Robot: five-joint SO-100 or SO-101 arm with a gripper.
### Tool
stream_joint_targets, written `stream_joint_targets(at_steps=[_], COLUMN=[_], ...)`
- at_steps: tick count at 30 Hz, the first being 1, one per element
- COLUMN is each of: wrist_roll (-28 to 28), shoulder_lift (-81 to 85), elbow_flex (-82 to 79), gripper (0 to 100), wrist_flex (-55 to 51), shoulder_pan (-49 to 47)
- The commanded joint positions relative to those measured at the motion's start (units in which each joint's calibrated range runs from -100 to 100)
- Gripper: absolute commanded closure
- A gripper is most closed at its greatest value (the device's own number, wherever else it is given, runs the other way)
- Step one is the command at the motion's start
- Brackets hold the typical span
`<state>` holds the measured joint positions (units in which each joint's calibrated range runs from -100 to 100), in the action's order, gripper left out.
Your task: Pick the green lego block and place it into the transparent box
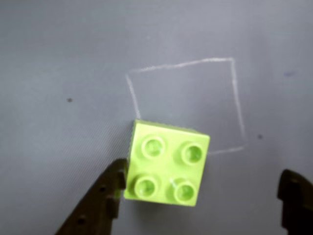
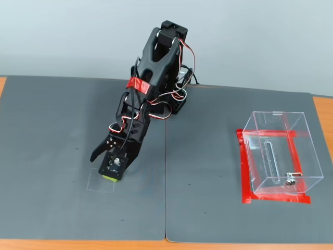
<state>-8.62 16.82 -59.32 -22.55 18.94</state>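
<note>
The green lego block [image 1: 167, 163] is a lime brick with four studs, lying on the grey mat at the lower left corner of a chalk square [image 1: 236, 96]. My gripper [image 1: 205, 175] is open and straddles it. The left finger [image 1: 105, 196] touches the block's left side, while the right finger [image 1: 295, 197] stands well clear of it. In the fixed view the arm leans down at left of centre, and the gripper [image 2: 107, 169] is just over the block [image 2: 109, 177], most of which is hidden. The transparent box [image 2: 307, 151] sits far to the right on red tape, with nothing in it.
Two grey mats cover the table and meet at a seam [image 2: 166, 182] down the middle. The arm's base [image 2: 174, 101] stands at the back centre. Wooden table edge [image 2: 322, 109] shows at the right. Red tape [image 2: 244, 172] frames the box's base.
</note>
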Motion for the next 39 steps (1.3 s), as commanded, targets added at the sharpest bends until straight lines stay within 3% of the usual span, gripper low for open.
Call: stream_joint_targets(at_steps=[1,26,33,39], wrist_roll=[-0.2,0.2,0.2,0.2], shoulder_lift=[-1.7,-6.8,-6.6,-6.0], elbow_flex=[3.9,8.0,8.0,7.4], gripper=[65,66,79,80], wrist_flex=[0.7,0.3,-0.1,-0.3], shoulder_pan=[-0.3,0.3,0.3,0.3])
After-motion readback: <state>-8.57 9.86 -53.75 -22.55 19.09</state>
